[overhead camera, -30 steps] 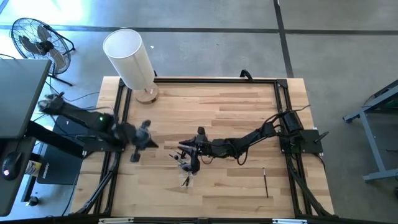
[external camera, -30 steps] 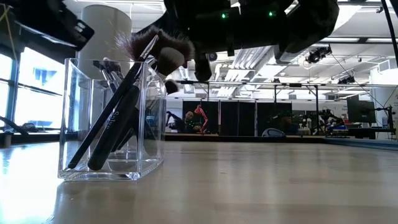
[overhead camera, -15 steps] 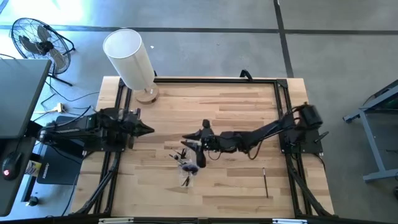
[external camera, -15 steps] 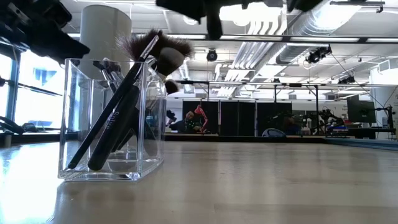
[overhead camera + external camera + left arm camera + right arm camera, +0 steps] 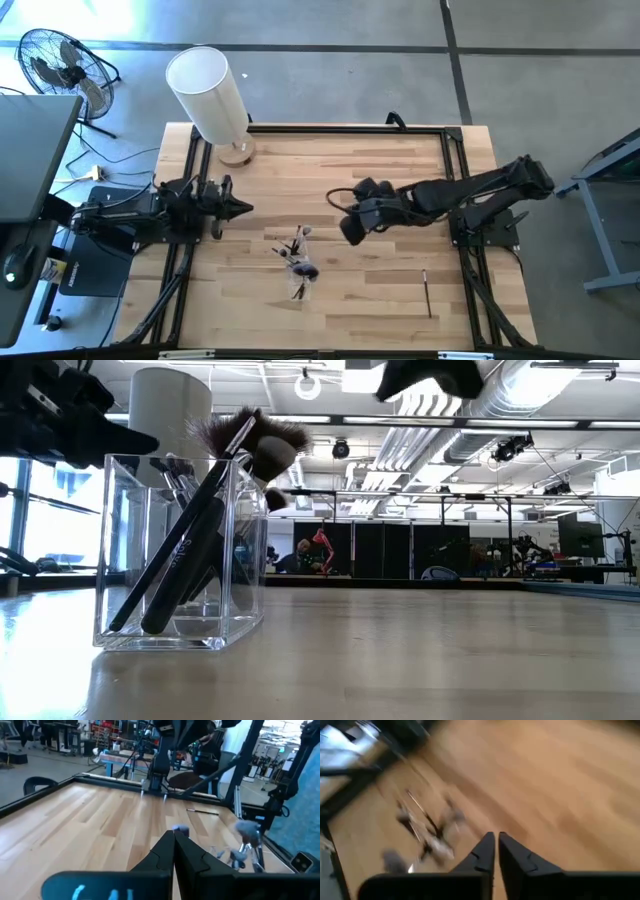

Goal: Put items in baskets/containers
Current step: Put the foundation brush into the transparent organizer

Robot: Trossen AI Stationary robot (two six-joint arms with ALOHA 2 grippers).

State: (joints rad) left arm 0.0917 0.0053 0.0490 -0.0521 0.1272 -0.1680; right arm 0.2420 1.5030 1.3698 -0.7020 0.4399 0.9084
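Right claw (image 5: 350, 229) now back from the cup (image 5: 298, 268), nearly shut, empty.

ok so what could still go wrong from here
1. One brush lies alone on the table near the right edge, far from the cup. It could get missed, and lying flat it looks hard to pinch.
2. The brushes in the cup lean to one side and stick out above the rim. Pushing another in, or a low pass by the right gripper, might tip the light cup.
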